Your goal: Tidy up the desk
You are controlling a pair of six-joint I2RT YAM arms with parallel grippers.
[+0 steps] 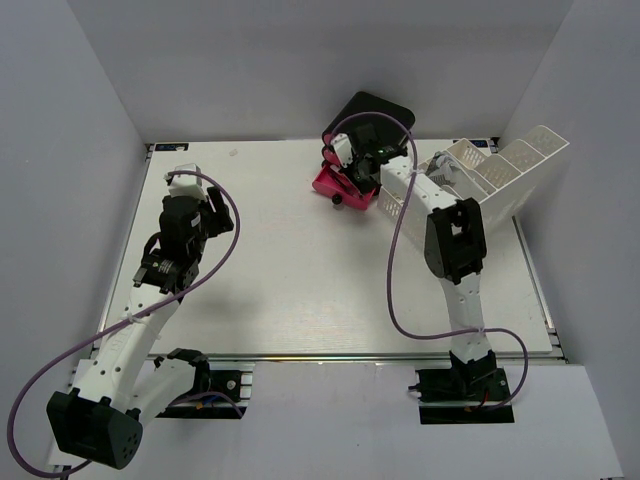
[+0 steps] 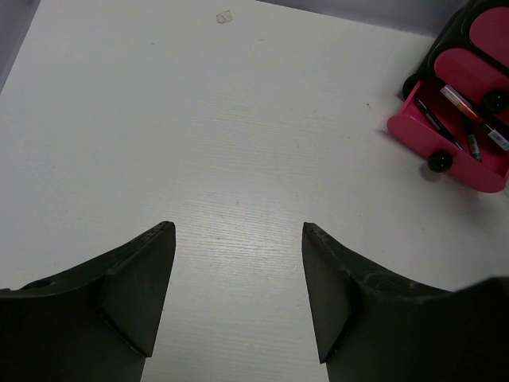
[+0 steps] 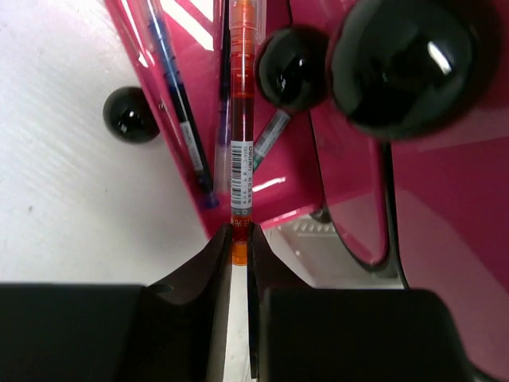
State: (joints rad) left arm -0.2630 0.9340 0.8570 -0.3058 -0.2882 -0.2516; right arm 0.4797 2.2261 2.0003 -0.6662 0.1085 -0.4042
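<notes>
The desk is a wide white tabletop with a silver rail along its near edge. My left gripper hangs open over bare desk at the left, nothing between its fingers. My right gripper is shut on the tail end of an orange pen. That pen points into the open pink drawer of the black-and-pink drawer unit at the back. In the top view the right gripper sits right over that drawer.
A blue pen and a grey pen lie in the drawer, which has a black knob. Two more black knobs show on the unit. A white perforated tray leans at the back right, beside the right arm.
</notes>
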